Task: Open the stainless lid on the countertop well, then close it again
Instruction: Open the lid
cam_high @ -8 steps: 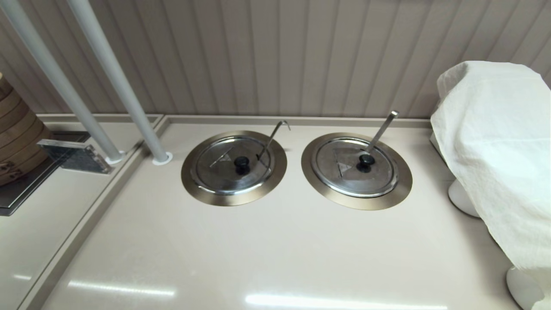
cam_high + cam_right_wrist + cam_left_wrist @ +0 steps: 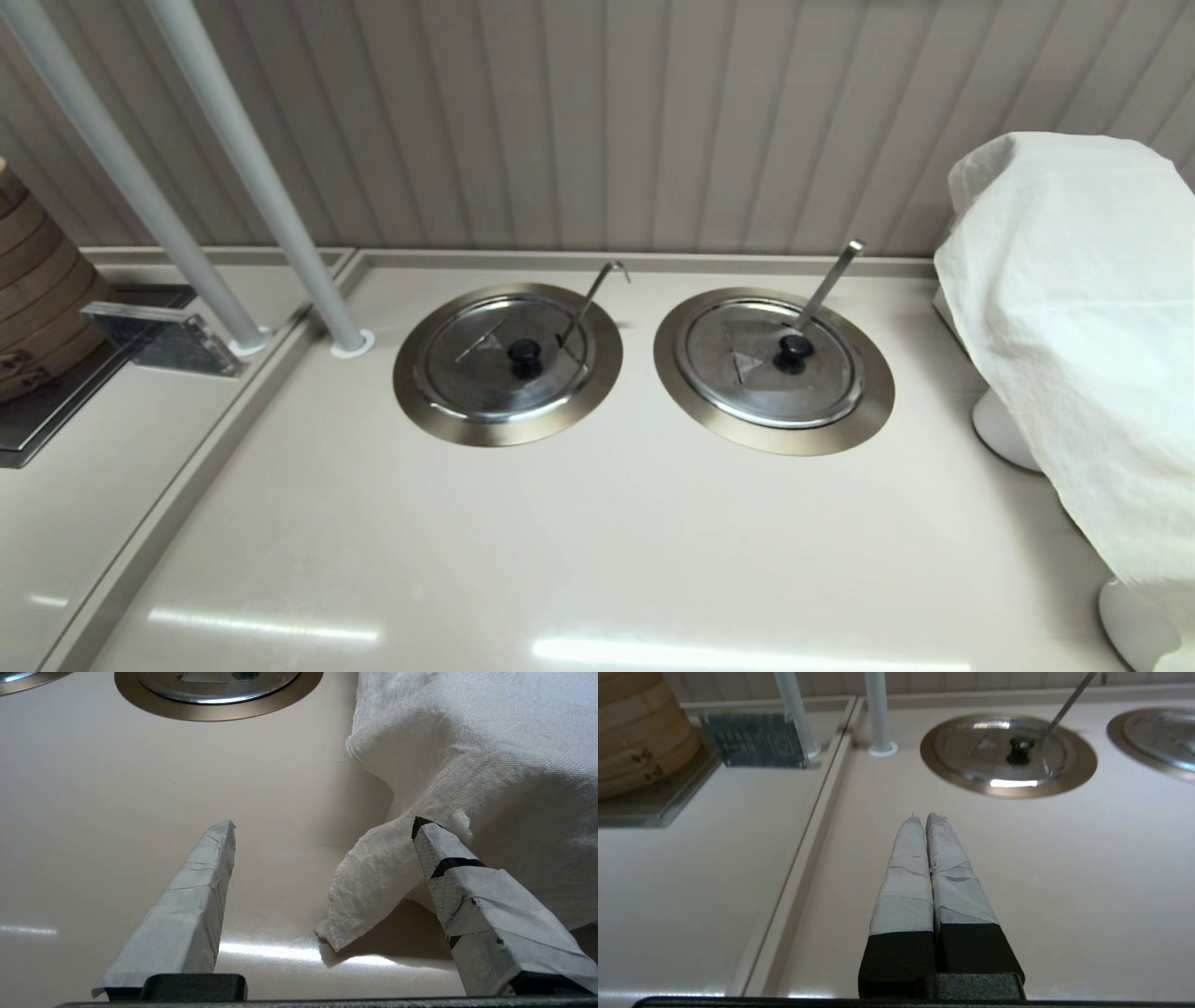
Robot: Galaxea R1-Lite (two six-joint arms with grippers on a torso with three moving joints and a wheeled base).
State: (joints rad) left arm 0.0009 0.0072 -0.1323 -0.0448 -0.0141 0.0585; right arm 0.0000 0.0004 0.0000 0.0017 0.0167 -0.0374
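The left gripper (image 2: 923, 817) hangs low over the near part of the counter (image 2: 579, 560), with its two taped fingers (image 2: 906, 868) pressed together and nothing between them; it points toward the lid, but is well apart from it. The right gripper (image 2: 322, 828) is on the right side, also low over the counter, with its fingers (image 2: 196, 896) spread wide and empty; one fingertip is just beside a hanging corner of the white cloth (image 2: 467, 742), and I cannot tell if it touches it. Neither gripper shows in the head view. Farther in, the two wells sit side by side in the counter. The well (image 2: 411, 392) on the left has a wide brushed-steel ring, and the lid (image 2: 467, 373) lies flat in it, closed. The black knob (image 2: 524, 352) stands at the centre of the lid. A thin wire handle (image 2: 597, 289) with a hooked tip comes up through the lid edge on the far right side and leans toward the wall. The other well (image 2: 868, 401) is to the right, with its own lid (image 2: 747, 383) closed and a flat straight handle (image 2: 831, 280) that rises from it. The white cloth covers something at the right edge of the counter. At the far left, two grey poles (image 2: 280, 205) stand at the counter edge, and beyond them a bamboo steamer (image 2: 33, 280) rests on a dark tray (image 2: 56, 411). The ribbed wall (image 2: 597, 121) closes the back.
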